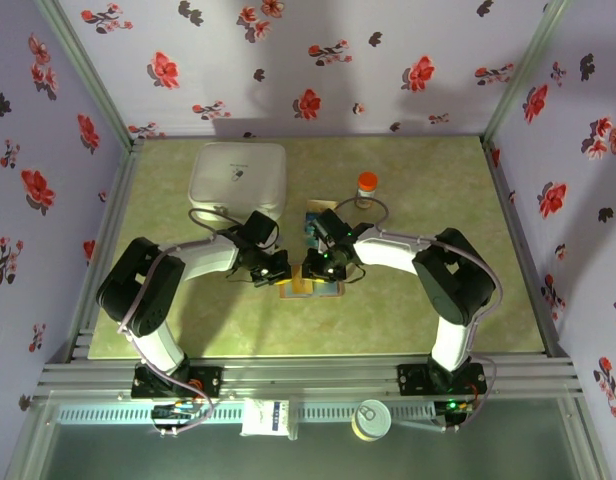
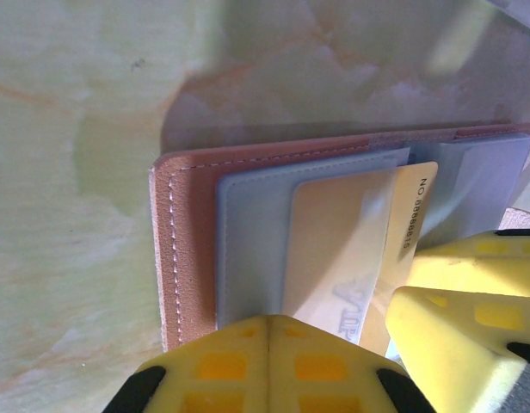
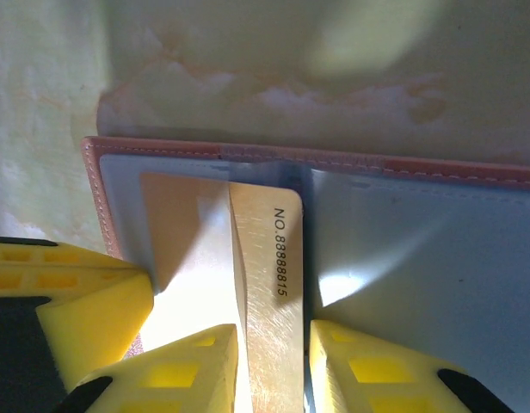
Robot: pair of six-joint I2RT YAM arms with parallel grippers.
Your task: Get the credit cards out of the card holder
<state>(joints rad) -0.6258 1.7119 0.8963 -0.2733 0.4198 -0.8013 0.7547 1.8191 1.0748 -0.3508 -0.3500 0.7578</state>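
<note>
Reading NO.88888815 on yellow card (image 3: 263, 335) in card holder (image 3: 403, 275)

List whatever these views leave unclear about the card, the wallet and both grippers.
- Top external: the left gripper and right gripper cover most of the card holder; cards there are too small to count.
- Left wrist: the yellow card has its lower end under the left gripper and the frame's bottom edge.
- Right wrist: whether the right gripper pinches the card or merely straddles it; the bottom edge cuts this off.
- Both wrists: any further cards inside the cloudy pockets.

The credit card (image 3: 267, 284) runs off the right wrist view's lower edge.
</note>
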